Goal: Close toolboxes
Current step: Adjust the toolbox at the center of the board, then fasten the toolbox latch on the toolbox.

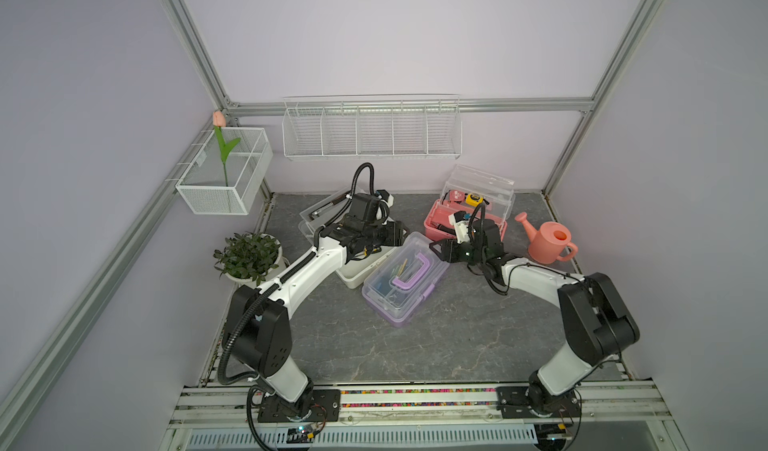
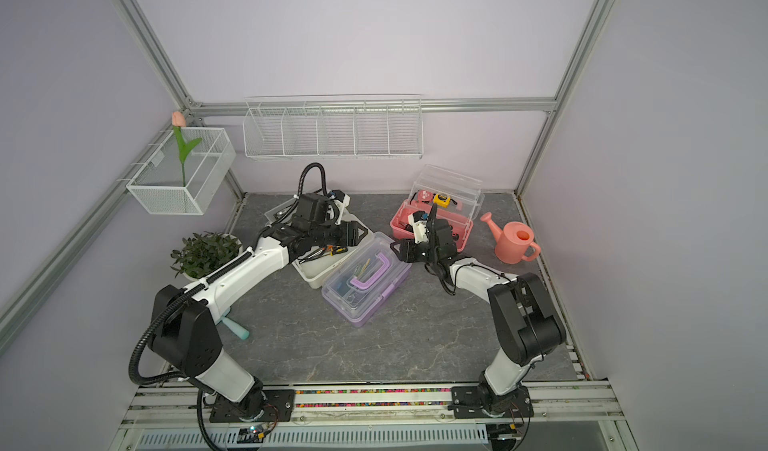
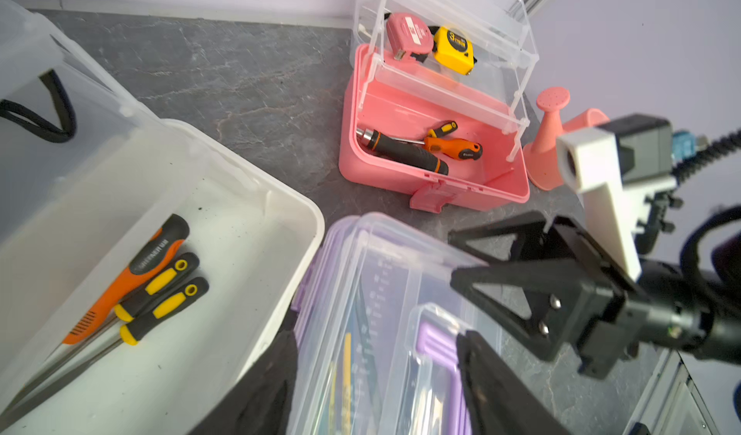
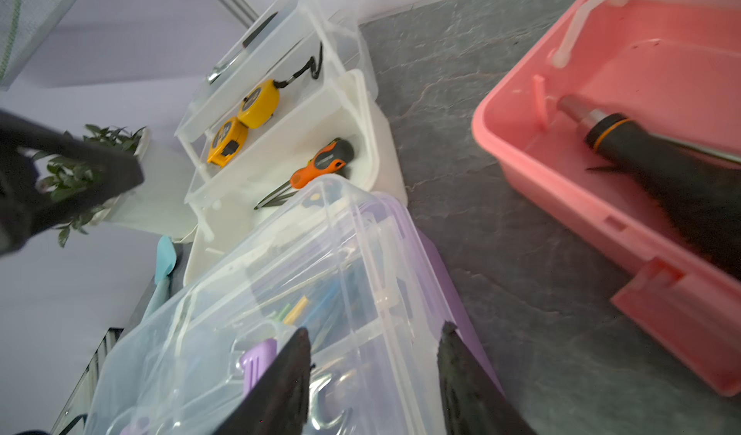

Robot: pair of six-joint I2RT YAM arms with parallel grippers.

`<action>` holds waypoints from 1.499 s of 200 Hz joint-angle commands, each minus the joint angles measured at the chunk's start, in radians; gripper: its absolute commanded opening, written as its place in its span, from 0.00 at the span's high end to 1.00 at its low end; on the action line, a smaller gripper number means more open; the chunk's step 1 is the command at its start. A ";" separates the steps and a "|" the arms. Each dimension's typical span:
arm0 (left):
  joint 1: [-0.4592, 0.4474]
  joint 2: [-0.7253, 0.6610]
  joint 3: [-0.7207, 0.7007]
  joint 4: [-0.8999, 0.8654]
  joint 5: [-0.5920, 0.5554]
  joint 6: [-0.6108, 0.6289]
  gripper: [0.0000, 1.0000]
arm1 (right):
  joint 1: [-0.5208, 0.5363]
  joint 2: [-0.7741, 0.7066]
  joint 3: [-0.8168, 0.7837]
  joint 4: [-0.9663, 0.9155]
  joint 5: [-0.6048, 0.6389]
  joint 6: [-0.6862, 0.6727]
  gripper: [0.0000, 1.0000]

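Toolboxes: one of three looks done. Purple toolbox [image 1: 399, 299] sits mid-tabletop, nearest the arm bases, clear lid down over its tray and handle folded flat; can't tell whether the front latch is snapped. Both pincers are at its far end: left pincer [image 3: 377, 336] has its jaws well apart above the lid, gripping nothing. Right pincer [image 4: 375, 326] is parted less widely, tips low over the lid's corner, nothing held as far as I can see. White toolbox [image 1: 353, 276] touches the purple one's far-left side, partly under the left arm: open, lid and tray swung back, screwdrivers in the base. Pink toolbox [image 3: 385, 180] is further back on the right, apart from the other two: open, clear tray and lid raised with tape measures in them. So I'd judge two lids left, plus maybe the purple latch. Tabletop [image 1: 415, 345] is grey stone-look slab, otherwise uncluttered. Potted plant [image 1: 247, 255] stands at the left edge, pink watering can [image 1: 548, 247] at the right beside the pink box. Behind: lilac walls, aluminium frame [image 1: 519, 104], a mesh basket [image 1: 224, 195] holding a tulip [image 1: 219, 118], and a divided wire rack [image 1: 370, 137] on the back wall.
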 commanded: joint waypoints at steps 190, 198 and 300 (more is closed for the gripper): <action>-0.002 -0.002 -0.177 0.056 0.079 -0.068 0.32 | 0.543 -0.065 -0.629 0.842 0.668 -0.367 0.30; -0.002 -0.005 -0.180 0.056 0.076 -0.069 0.32 | 0.559 -0.005 -0.631 0.932 0.688 -0.390 0.29; -0.002 -0.020 -0.190 0.026 0.070 -0.053 0.32 | 0.538 0.173 -0.629 1.156 0.737 -0.460 0.22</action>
